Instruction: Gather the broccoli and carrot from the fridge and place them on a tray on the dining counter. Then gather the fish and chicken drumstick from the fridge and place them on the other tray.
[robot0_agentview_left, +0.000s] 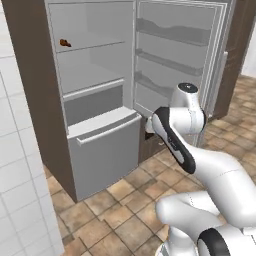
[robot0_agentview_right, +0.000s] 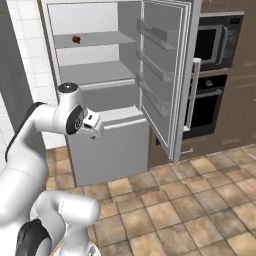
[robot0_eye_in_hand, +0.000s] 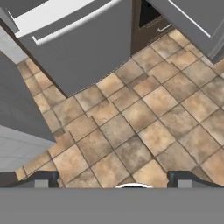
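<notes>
Chicken drumstick (robot0_agentview_left: 65, 43) on the fridge's upper shelf (robot0_agentview_left: 100, 44), near its left edge towards the front. Likely light, firm, slightly slick; best pinched across the thick meaty end. End effector (robot0_eye_in_hand: 113, 179) spread wide, empty, facing the floor tiles (robot0_eye_in_hand: 140, 113).

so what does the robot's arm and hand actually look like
The arm is glossy white with rounded, tube-like links and dark grey to black joint bands and caps. The hand ends in two small dark grey finger tips with lighter pads. No cables are visible.
</notes>
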